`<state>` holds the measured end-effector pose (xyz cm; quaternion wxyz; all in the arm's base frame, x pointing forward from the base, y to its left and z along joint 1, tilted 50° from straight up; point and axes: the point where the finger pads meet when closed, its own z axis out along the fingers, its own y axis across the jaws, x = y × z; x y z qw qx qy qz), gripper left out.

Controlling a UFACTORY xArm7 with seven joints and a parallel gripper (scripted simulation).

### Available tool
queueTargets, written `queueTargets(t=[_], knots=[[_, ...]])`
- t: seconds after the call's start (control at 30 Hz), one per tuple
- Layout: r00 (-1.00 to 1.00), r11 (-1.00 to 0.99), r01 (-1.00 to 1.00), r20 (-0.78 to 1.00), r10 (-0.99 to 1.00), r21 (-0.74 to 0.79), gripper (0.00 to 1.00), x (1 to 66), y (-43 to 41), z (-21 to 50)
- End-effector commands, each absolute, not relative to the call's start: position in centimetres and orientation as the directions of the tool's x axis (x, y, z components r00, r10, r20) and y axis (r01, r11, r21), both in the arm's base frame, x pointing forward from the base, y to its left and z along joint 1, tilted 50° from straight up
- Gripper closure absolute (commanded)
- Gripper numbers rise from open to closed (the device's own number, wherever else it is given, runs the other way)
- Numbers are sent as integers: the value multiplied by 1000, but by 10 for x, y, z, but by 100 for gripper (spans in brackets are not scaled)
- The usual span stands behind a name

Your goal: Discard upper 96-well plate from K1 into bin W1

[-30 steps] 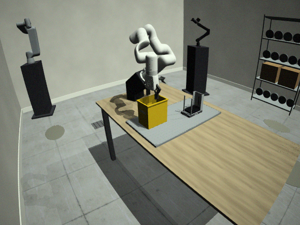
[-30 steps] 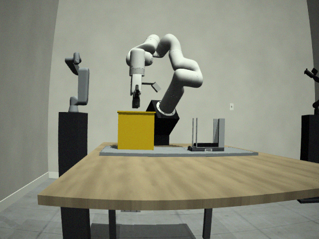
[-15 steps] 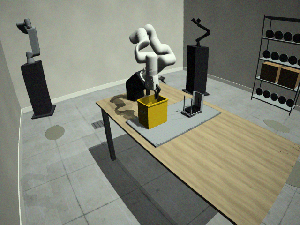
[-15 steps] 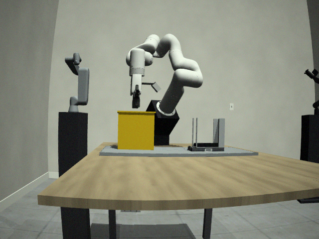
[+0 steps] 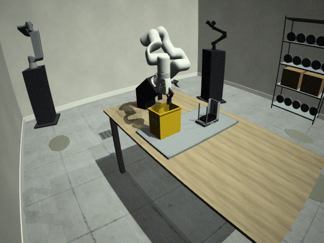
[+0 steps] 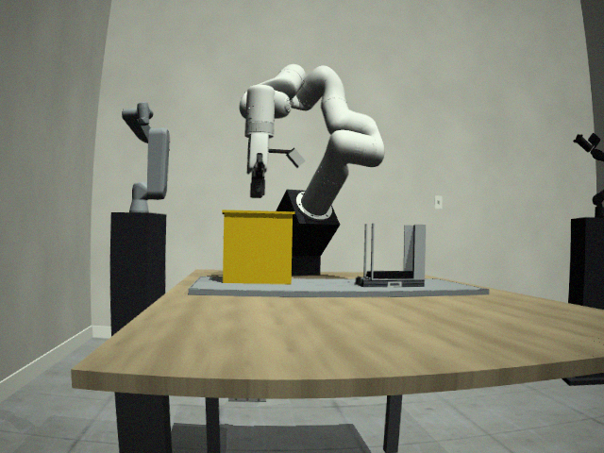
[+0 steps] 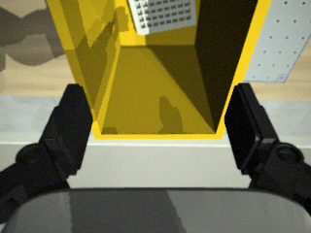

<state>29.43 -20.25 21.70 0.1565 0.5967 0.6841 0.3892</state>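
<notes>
1. A wooden table (image 5: 235, 167) carries a grey mat (image 5: 188, 135), and all the task's things stand on this mat
2. The white xArm 7 arm (image 6: 341, 141) rises from a black slanted base (image 6: 311, 239) at the far edge of the table and bends over, so the wrist points straight down
3. The yellow plastics bin W1 (image 6: 257, 245) stands upright on the left part of the mat, with its mouth open to the top
4. The stack rack K1 (image 6: 414, 243) stands on the right part of the mat, well apart from the bin; it has 1 grey back panel and thin upright posts
5. A dark lower plate (image 6: 389, 275) lies flat at the bottom of K1
6. The gripper (image 6: 257, 187) hangs just above the mouth of the bin, and its jaws are fully spread with nothing between them; in the wrist view the 2 black fingers frame the bin from both sides
7. The white 96-well plate (image 7: 165, 15) is inside the bin, below the rim, near the far wall; only a part of its well grid is visible, at the top edge of the wrist view
</notes>
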Motion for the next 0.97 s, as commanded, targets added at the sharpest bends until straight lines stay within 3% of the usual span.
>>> queueTargets(t=[0.0, 0.93], knots=[[-237, -16, 694, 249, 939, 720, 0, 286, -208, 226], [-237, -16, 694, 249, 939, 720, 0, 280, -211, 231]])
